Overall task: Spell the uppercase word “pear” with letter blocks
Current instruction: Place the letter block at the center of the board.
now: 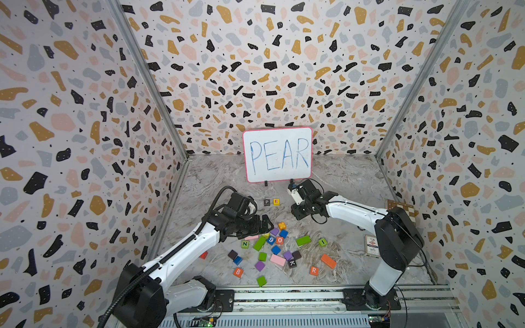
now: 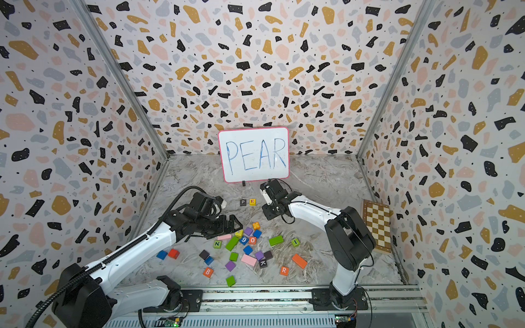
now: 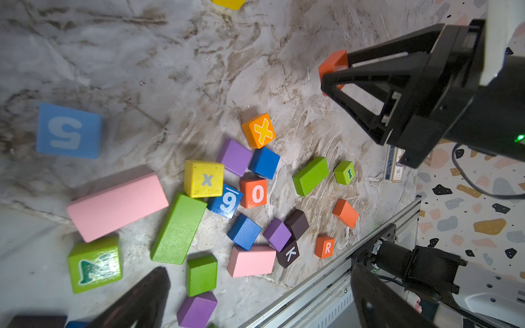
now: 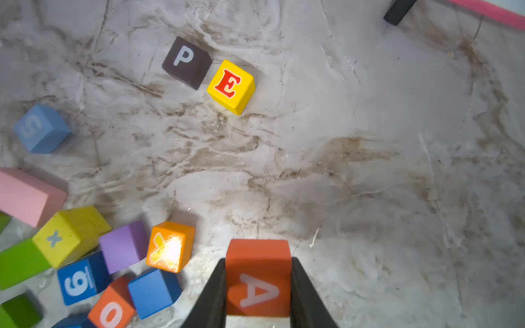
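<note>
My right pincer (image 4: 259,269) is clamped on the small orange cube with a white A (image 4: 257,286), one finger against each side and the letter facing up. The left wrist view shows the same cube as an orange corner between those fingers. It sits near the pair already laid out, apart from them and on the E side.

The dark brown-black cube with a white P (image 4: 184,61) and the yellow cube with a red E (image 4: 231,85) lie side by side on the grey marbled worktop (image 4: 369,170), nearly touching, in front of the pink-edged whiteboard (image 1: 277,154) that reads PEAR.

The orange cube with a white R (image 1: 314,270) lies near the front rail, just beside the dark K cube (image 1: 292,263) and an orange brick (image 1: 328,261).

My left pincer (image 1: 264,224) hangs over the far edge of the heap of coloured blocks with its fingers spread and nothing between them.
</note>
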Action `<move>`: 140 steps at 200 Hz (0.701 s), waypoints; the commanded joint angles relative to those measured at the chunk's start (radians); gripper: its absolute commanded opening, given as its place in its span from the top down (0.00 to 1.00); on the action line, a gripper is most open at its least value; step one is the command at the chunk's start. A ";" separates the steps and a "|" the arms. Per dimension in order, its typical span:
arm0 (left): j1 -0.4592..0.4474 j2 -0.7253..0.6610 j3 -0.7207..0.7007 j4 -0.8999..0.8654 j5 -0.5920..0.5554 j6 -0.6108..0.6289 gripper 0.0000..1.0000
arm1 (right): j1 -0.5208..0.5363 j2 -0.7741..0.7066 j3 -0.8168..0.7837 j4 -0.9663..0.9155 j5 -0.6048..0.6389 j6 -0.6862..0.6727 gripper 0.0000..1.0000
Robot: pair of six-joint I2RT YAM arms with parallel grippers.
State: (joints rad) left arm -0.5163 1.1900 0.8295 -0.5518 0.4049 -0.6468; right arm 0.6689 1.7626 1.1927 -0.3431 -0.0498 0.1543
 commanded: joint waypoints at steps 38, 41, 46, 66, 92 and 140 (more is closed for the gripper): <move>0.019 0.051 0.027 -0.010 0.035 0.052 0.01 | -0.030 0.065 0.069 0.004 -0.023 -0.089 0.76; 0.019 0.047 0.025 -0.007 0.032 0.052 0.01 | -0.031 0.071 0.075 0.000 -0.022 -0.092 0.76; 0.021 0.043 0.022 -0.003 0.027 0.051 0.01 | -0.032 0.079 0.085 -0.007 -0.021 -0.096 0.76; 0.028 0.030 0.009 0.004 0.025 0.055 0.01 | -0.038 0.099 0.111 -0.011 -0.017 -0.110 0.76; 0.043 0.036 0.010 -0.009 0.035 0.077 0.01 | -0.041 0.118 0.131 -0.010 -0.017 -0.136 0.76; 0.062 0.033 0.015 -0.014 0.057 0.098 0.01 | -0.066 0.154 0.177 -0.012 -0.053 -0.242 0.76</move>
State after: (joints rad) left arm -0.4660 1.2346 0.8322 -0.5583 0.4389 -0.5800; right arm 0.6209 1.9057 1.3231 -0.3378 -0.0700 -0.0097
